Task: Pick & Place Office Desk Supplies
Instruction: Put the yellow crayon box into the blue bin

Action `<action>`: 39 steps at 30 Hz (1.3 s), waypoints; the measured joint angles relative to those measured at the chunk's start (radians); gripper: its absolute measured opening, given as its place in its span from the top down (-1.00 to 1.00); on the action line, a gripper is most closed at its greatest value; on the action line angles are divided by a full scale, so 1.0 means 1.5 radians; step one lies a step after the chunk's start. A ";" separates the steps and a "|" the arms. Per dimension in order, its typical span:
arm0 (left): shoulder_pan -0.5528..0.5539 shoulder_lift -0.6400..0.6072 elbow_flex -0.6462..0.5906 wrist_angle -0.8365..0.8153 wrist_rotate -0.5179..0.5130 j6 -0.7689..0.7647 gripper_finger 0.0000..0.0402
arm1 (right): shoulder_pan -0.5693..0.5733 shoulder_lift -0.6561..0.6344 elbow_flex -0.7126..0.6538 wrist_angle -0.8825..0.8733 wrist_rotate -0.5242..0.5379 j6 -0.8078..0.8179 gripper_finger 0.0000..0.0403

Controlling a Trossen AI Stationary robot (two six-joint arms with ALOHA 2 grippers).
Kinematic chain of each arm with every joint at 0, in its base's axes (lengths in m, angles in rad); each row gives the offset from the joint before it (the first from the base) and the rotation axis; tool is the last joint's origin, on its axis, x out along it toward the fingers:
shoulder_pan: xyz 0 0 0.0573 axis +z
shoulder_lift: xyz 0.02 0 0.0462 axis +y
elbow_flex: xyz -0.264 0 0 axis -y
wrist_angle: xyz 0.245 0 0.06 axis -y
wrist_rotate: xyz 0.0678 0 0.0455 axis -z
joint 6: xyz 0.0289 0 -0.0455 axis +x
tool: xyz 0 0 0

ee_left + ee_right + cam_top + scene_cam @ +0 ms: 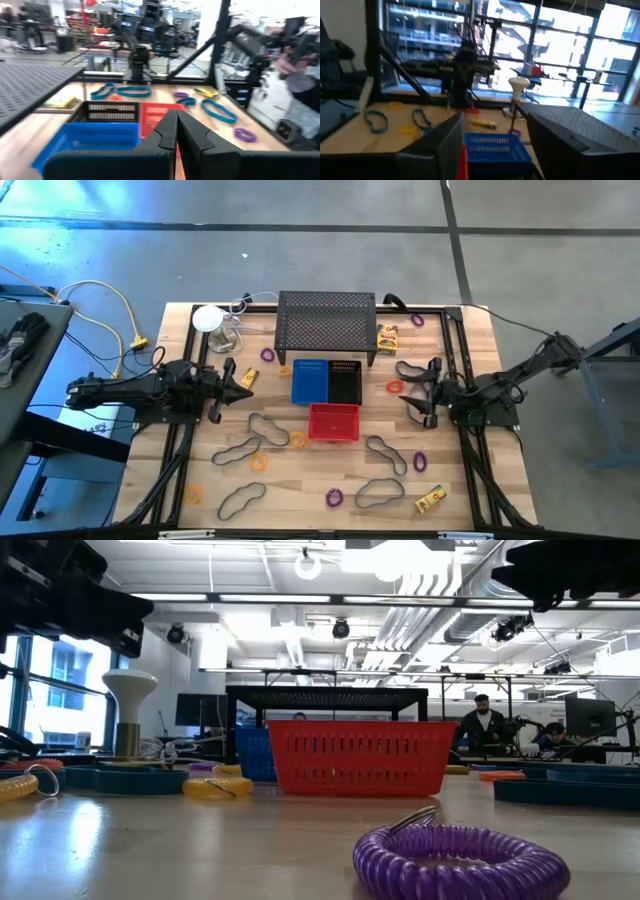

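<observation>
Supplies lie loose over the pale wood-slat table point(150, 480): thin dark looped cords, e.g. one near the front edge point(241, 499) and one right of centre point(385, 453); coiled plastic rings in purple point(333, 498), orange point(394, 387) and yellow point(259, 462); small yellow printed boxes, one at the front right point(430, 499) and one just beside the rack's right end point(387, 336). In the low view a ribbed purple coil ring point(461, 862) sits closest to the camera, with a metal clip at its top. At table centre stand three slotted plastic bins: blue bin point(309, 380) and black bin point(345, 381) side by side, red bin point(333, 421) in front of them. Behind them stands the black perforated mesh rack point(327, 325). A white mushroom-shaped lamp point(208, 318) stands at the rack's left. Left gripper point(243, 379) sits left of the blue bin, above the table, fingers pressed together, holding nothing. Right gripper point(414, 387) sits right of the black bin, near the orange ring, fingers about half open, empty.
</observation>
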 joint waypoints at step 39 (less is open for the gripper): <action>0.048 0.323 0.001 -0.050 -0.365 -0.175 0.01 | 0.028 0.451 0.202 0.179 0.017 -0.112 -0.35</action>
